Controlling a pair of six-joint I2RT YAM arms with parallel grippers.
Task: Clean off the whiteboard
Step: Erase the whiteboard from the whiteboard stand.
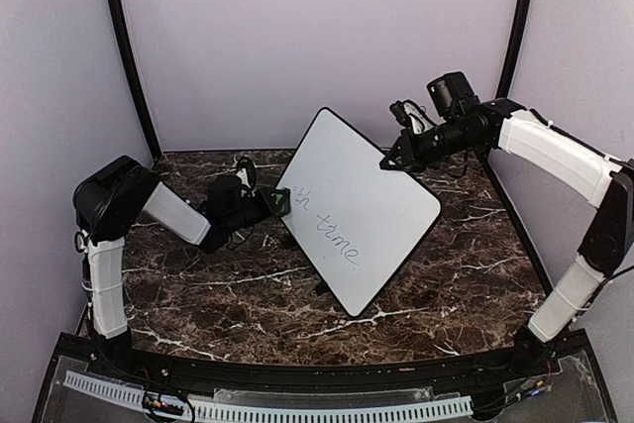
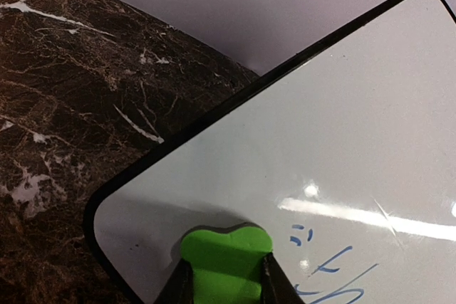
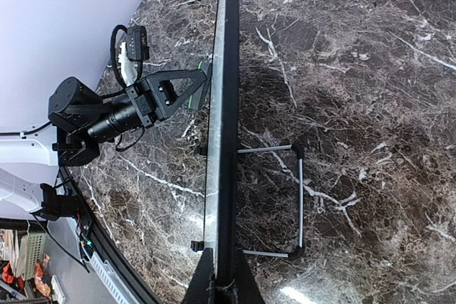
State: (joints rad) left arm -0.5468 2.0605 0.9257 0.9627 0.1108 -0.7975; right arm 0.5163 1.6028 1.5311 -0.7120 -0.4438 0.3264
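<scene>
- Your left tool grips the green eraser, pressed on the whiteboard near its left corner.
- Your right tool clamps the whiteboard's far edge; it stands tilted on the worktop.

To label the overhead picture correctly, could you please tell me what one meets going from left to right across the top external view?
The left arm → left gripper holding the green eraser → whiteboard → right arm. The right gripper, clamped on the board's far edge, overlaps it and is left out.
</scene>
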